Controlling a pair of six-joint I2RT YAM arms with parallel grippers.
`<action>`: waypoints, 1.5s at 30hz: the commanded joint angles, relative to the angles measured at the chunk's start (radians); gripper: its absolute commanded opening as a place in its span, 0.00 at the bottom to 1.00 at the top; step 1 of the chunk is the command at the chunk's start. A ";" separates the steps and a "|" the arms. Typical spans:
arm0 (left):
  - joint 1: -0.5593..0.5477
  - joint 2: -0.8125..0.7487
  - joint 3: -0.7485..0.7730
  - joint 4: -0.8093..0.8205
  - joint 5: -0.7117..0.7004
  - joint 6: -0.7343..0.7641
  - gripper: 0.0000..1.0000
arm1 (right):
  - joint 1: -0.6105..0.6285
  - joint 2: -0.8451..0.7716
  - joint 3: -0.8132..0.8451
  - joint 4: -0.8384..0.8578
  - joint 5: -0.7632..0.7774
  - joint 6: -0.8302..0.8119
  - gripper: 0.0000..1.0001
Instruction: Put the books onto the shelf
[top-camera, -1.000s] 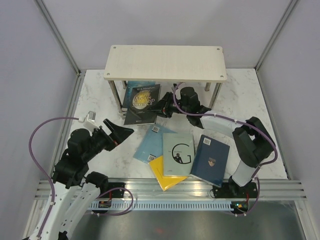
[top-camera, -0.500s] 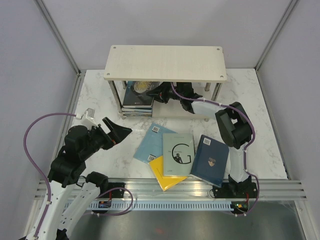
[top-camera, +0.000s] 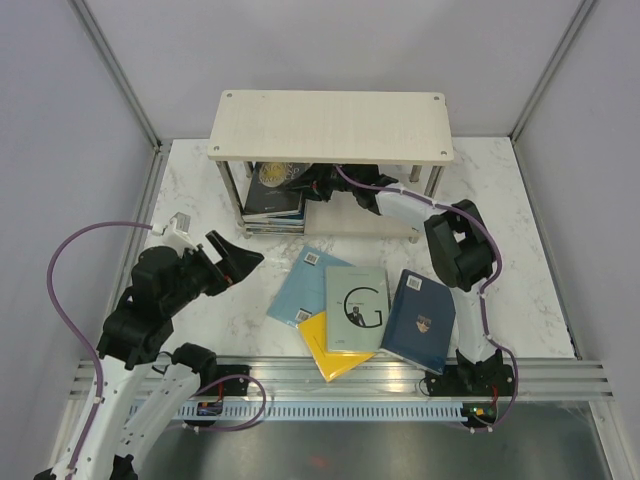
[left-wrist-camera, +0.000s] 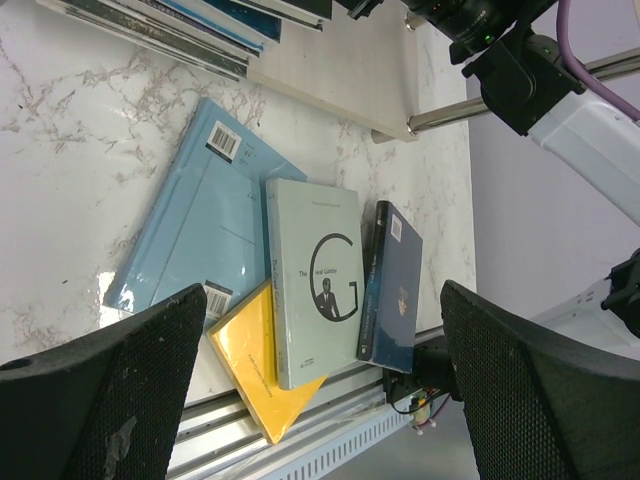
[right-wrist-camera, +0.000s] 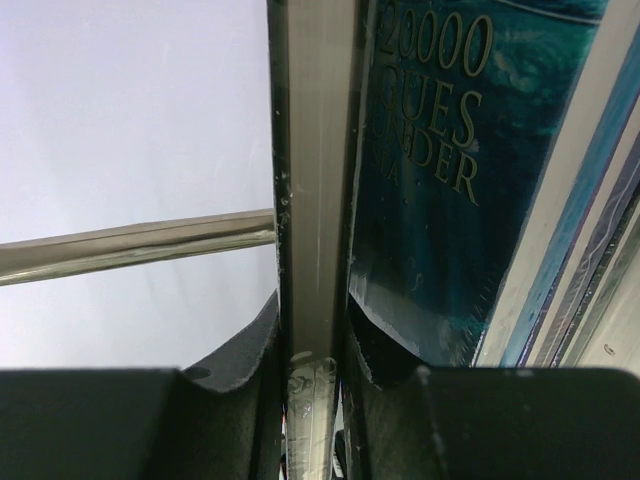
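Now your right pincer (top-camera: 318, 186) grips a dark book (top-camera: 277, 174) inside the shelf (top-camera: 330, 125).
Your left pincer (top-camera: 244, 258) hangs wide open above the table (top-camera: 190, 190).

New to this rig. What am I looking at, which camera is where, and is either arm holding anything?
Two robot arms are bolted at the near edge of a marble table. The overhead picture looks down from behind them; the other two come from a camera on each wrist. At the back stands a wooden shelf with a stack of books on its lower board. The right tool reaches under the top board, clamped on a thin book, seen edge-on beside a teal book. The left tool hangs open and empty above the table. Four books lie loose in front: a light blue book, a white "G" book, a yellow book and a navy book.
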 joint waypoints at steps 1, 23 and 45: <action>0.005 0.007 0.003 0.049 -0.019 0.036 1.00 | 0.014 0.011 0.069 0.019 -0.044 -0.061 0.09; 0.005 -0.007 -0.022 0.065 0.007 0.024 1.00 | -0.059 -0.288 -0.185 -0.353 0.178 -0.319 0.98; -0.002 0.065 -0.298 0.323 0.303 -0.063 0.97 | -0.070 -0.754 -0.671 -0.433 0.147 -0.397 0.98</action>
